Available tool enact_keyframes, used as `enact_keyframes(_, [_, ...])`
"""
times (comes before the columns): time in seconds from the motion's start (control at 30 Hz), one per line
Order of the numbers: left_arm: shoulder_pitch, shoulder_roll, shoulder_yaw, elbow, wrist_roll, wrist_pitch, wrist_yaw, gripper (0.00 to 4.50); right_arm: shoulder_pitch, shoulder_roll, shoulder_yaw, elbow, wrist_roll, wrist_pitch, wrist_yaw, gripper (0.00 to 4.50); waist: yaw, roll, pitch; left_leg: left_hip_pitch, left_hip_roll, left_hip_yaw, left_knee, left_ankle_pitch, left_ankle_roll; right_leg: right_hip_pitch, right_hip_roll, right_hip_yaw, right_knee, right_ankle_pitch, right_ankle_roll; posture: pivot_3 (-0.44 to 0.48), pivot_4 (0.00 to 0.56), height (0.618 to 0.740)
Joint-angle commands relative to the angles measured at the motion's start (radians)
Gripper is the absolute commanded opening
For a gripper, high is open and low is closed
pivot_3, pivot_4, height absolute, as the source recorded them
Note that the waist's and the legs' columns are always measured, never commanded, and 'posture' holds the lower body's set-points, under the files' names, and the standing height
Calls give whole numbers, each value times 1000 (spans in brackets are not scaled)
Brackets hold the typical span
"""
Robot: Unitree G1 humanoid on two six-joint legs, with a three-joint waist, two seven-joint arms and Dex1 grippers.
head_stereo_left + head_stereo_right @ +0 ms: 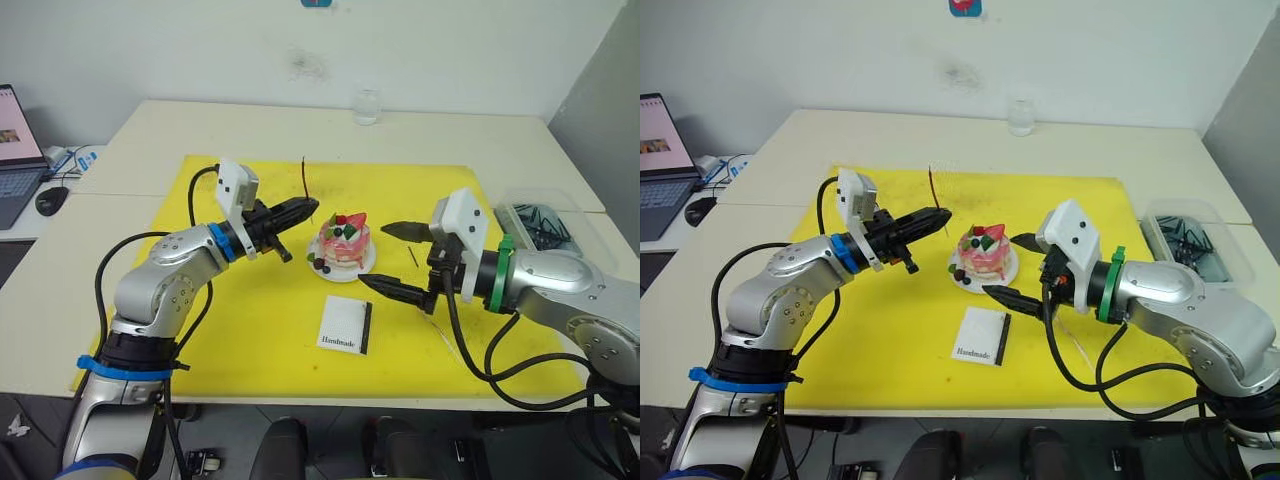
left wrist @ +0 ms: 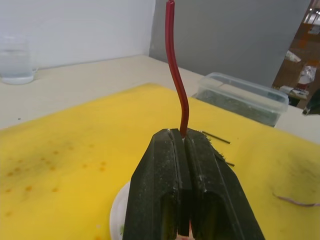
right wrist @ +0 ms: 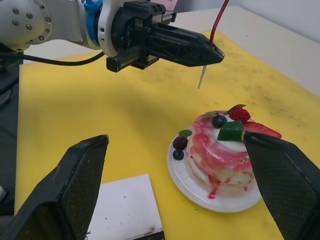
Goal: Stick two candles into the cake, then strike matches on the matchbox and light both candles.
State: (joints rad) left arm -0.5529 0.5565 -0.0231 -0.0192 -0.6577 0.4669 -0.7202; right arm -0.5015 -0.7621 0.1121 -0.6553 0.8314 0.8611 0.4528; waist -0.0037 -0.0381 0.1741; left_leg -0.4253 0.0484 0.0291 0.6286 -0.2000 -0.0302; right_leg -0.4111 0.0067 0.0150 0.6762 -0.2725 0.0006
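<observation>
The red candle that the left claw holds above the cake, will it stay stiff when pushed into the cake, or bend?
The red candle already shows a kink just above the shut left claw, so it probably bends easily. It is very thin and long, so likely light and fragile. Its pale wire end points down toward the cake; a straight, gentle push seems safest.

- Matt yellow mat [image 1: 250, 330] is covering the table, lightly stained.
- Glossy pink-and-white cake [image 3: 222, 152] is sitting on a smooth white plate [image 3: 200, 187].
- Waxy reddish candle [image 2: 176, 75] is shining.
- Matchbox [image 1: 343, 325] is looking like matt white card.
</observation>
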Motion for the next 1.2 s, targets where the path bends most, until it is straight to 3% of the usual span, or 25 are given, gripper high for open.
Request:
enact_keyframes(0.03, [-24,-27,13,16,44,-47,-31,0,-2,25,-7,-41,-24,6,-14,4466,0,0,0,0,0,0,0,0,0,0,0,0,0,0,0,0,150,740])
enact_keyframes(0.63, [-85,-134,38,167,151,-108,-97,0,38,81,-6,-98,-50,75,-25,4466,-1,0,0,0,-1,0,1,0,0,0,0,0,2,0,0,0,150,740])
enact_keyframes(1.2, [-107,-162,38,273,224,-194,-130,0,44,86,-4,-104,-66,97,-16,4466,-1,0,0,0,-1,0,1,0,0,0,1,-1,2,0,0,0,150,740])
